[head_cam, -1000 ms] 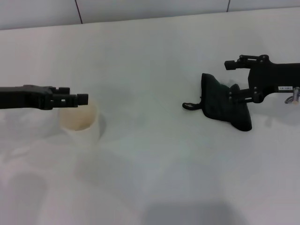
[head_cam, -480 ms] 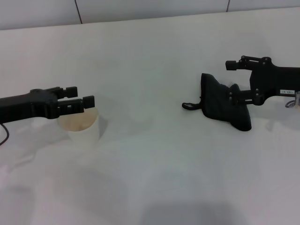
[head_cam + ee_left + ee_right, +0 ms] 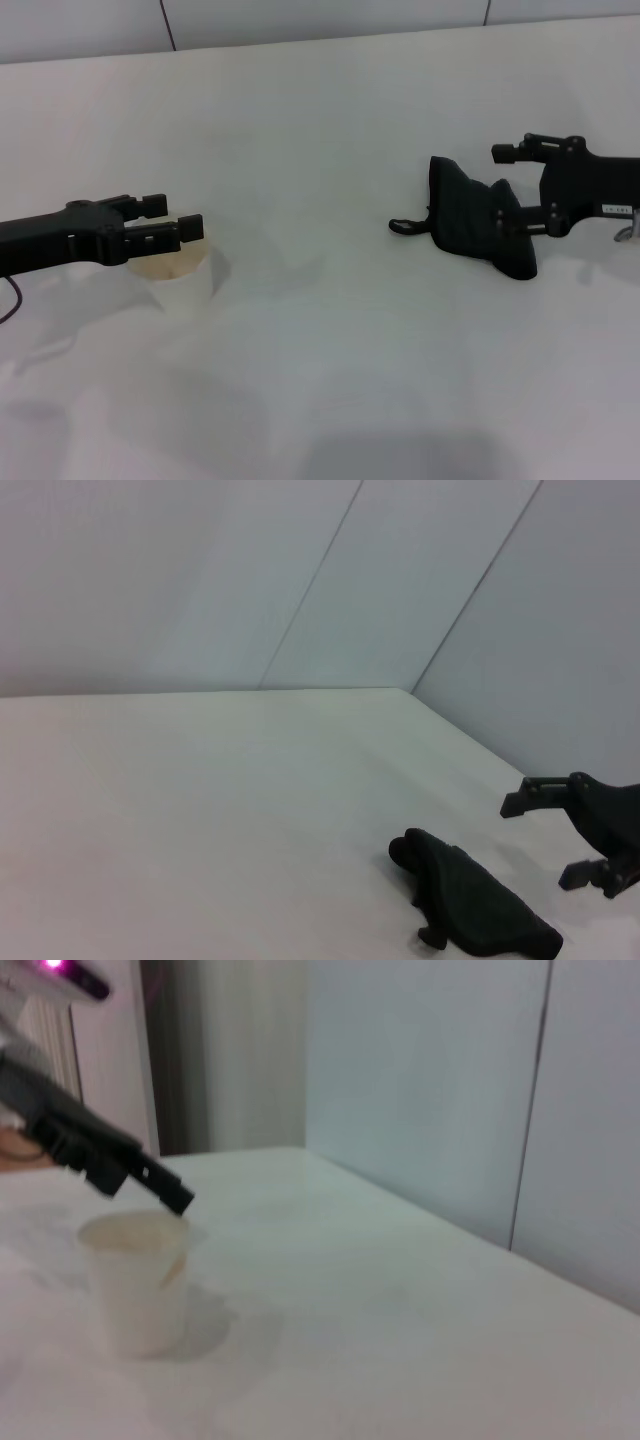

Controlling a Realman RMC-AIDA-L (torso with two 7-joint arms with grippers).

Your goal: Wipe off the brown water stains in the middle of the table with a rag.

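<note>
**Rag at right gripper, not gripped**

Right gripper (image 3: 508,185): spread, in the air near dark rag (image 3: 475,228) on table's (image 3: 330,130) right side. Left gripper (image 3: 175,220): spread, above cup (image 3: 180,272). No brown stain discernible mid-table. Stage undetermined: rag either about to be gripped or just put down.

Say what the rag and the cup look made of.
Rag: dark woven cloth, probably; it lies crumpled in soft matte folds with a small loop at one side. Cup: thin translucent plastic, likely; pale walls let light through, brownish tint inside.
</note>
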